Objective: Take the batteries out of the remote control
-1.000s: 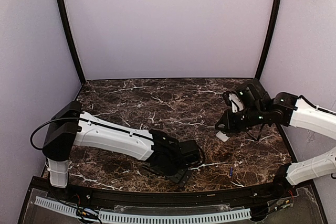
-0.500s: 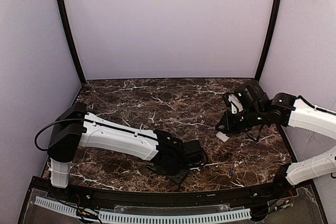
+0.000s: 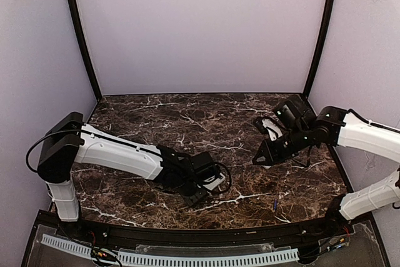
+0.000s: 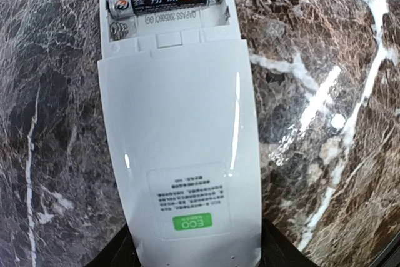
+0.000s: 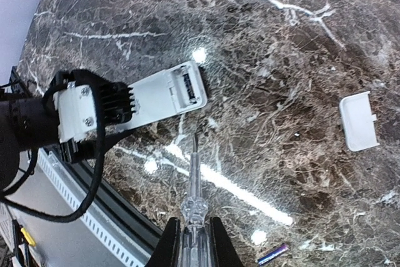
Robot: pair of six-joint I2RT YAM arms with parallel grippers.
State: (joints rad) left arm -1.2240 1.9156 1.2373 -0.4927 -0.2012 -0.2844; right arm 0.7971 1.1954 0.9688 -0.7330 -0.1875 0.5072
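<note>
Left gripper point(image 4: 197, 257) is clenched on the printed end of the remote control point(image 4: 181, 142), back side up, low over or on the marble surface point(image 4: 325, 154); can't tell which. The hold prob. steadies it for the other arm. The compartment at the far end is open, w/ one battery point(image 4: 165, 1) in the outer slot. The inner slot is empty, spring showing.

Right gripper point(image 5: 195, 248) grasps the clear handle of a slim metal-tipped tool point(image 5: 195, 179). The tip is aimed at the open compartment but stops short of it, likely to pry out the last cell. The small white cover point(image 5: 359, 121) lies well apart on the surface, off to one side. A loose battery point(image 3: 274, 204) lies near the front edge by the right arm's base, out of the way.

Vs. 0.5 s ago: left arm has swung left w/ the remote, and a white bit of the remote now shows from above. Right gripper has edged slightly left toward it. Loose battery hasn't moved.
</note>
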